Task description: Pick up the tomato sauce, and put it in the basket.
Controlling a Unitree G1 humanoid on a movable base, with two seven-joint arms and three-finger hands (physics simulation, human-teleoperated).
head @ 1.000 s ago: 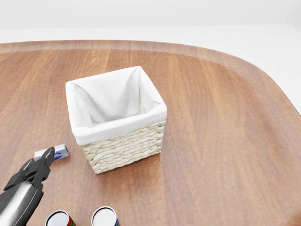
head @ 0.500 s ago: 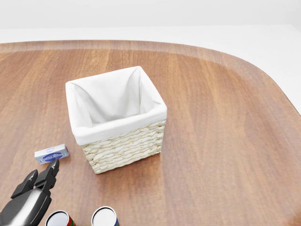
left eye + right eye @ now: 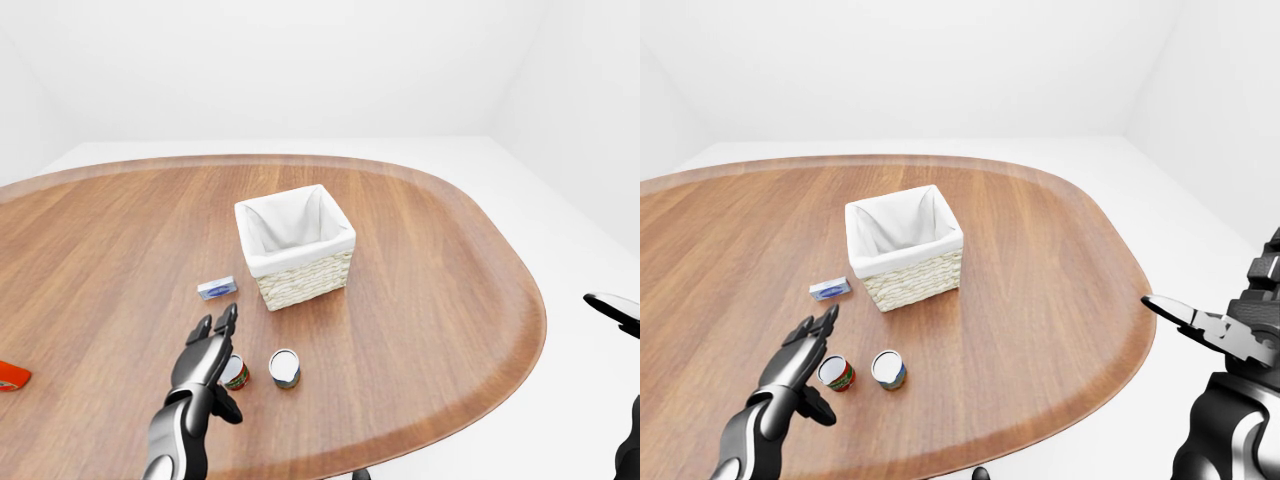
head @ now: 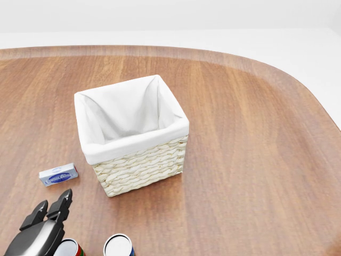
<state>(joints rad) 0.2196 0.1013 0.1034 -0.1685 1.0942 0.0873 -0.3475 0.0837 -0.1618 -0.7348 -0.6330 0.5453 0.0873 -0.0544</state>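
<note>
your left hand [image 3: 800, 350] is spread open, empty, just beside the sauce can [image 3: 837, 374] at its 3 o'clock. rigid, smooth, likely slippery: wrap the sides mid-height. second can [image 3: 888, 369] beside it. basket [image 3: 904, 243] further up, 1 o'clock. right hand [image 3: 1200, 325] open, empty.

Bare simulated room: white walls, one oval wooden table [image 3: 420, 300]

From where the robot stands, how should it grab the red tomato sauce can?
The tomato sauce can stands upright, so probably grip its round side wall. Come from the view's left, where the open left hand hovers; another can stands close on its right.
</note>
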